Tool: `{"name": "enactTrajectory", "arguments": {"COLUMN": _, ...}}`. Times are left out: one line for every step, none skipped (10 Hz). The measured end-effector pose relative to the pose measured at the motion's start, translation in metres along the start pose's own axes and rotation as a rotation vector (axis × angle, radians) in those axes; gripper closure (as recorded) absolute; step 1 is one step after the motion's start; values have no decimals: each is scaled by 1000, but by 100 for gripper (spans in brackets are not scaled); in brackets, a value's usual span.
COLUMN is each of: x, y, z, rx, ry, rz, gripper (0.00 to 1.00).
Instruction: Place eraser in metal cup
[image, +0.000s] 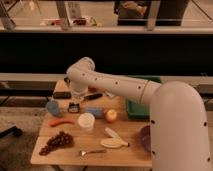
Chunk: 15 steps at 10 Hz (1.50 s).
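Near edge of surface (70, 156): 1 fork (92, 151), 1 grape bunch (56, 142), 1 banana (116, 141). 1 purple bowl (145, 139) at view-R, half behind the arm (175, 125), contents not visible.
Next row: 1 white cup (86, 121), upright, nothing visible inside. 1 red chili (61, 122) just view-L of it.
Behind that: 1 apple (111, 115), w/ 1 blue item (96, 112) just beside it.
Metal cup (52, 107): grey-blue, view-L side of surface, looks tilted, inside not visible.
Hand (74, 105): near the cup on its view-R, not touching it, well above the table, near a small dark item (74, 108) I can't ID. Spread or pressed together: can't tell.
Further back, view-R: 1 green tray (135, 107), mostly hidden by arm.
Far edge: 2 dark items (92, 96).
Containers: 2 cups, 1 bowl, 1 tray.
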Motion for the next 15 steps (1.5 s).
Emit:
{"name": "enactTrajectory", "arguments": {"x": 0, "y": 0, "z": 1, "rx": -1, "ry": -1, "rz": 0, "gripper": 20}}
{"name": "enactTrajectory", "arguments": {"x": 0, "y": 0, "z": 1, "rx": -1, "ry": 0, "rz": 0, "gripper": 20}}
{"name": "enactTrajectory", "arguments": {"x": 0, "y": 0, "z": 1, "rx": -1, "ry": -1, "rz": 0, "gripper": 20}}
{"name": "enactTrajectory", "arguments": {"x": 0, "y": 0, "z": 1, "rx": -1, "ry": -1, "rz": 1, "gripper": 20}}
{"name": "enactTrajectory", "arguments": {"x": 0, "y": 0, "z": 1, "rx": -1, "ry": 0, "rz": 1, "gripper": 20}}
{"name": "enactTrajectory", "arguments": {"x": 0, "y": 0, "z": 1, "rx": -1, "ry": 0, "rz": 1, "gripper": 20}}
{"name": "enactTrajectory", "arguments": {"x": 0, "y": 0, "z": 1, "rx": -1, "ry": 0, "rz": 0, "gripper": 20}}
{"name": "enactTrajectory", "arguments": {"x": 0, "y": 0, "z": 1, "rx": -1, "ry": -1, "rz": 0, "gripper": 20}}
{"name": "enactTrajectory", "arguments": {"x": 0, "y": 0, "z": 1, "rx": -1, "ry": -1, "rz": 0, "gripper": 20}}
{"name": "enactTrajectory", "arguments": {"x": 0, "y": 0, "z": 1, "rx": -1, "ry": -1, "rz": 0, "gripper": 20}}
{"name": "enactTrajectory", "arguments": {"x": 0, "y": 0, "z": 1, "rx": -1, "ry": -1, "rz": 0, "gripper": 20}}
{"name": "enactTrajectory", "arguments": {"x": 0, "y": 0, "z": 1, "rx": -1, "ry": -1, "rz": 0, "gripper": 20}}
{"name": "enactTrajectory", "arguments": {"x": 0, "y": 0, "z": 1, "rx": -1, "ry": -1, "rz": 0, "gripper": 20}}
{"name": "enactTrajectory", "arguments": {"x": 0, "y": 0, "z": 1, "rx": -1, "ry": -1, "rz": 0, "gripper": 20}}
{"name": "enactTrajectory", "arguments": {"x": 0, "y": 0, "z": 1, "rx": -1, "ry": -1, "rz": 0, "gripper": 20}}
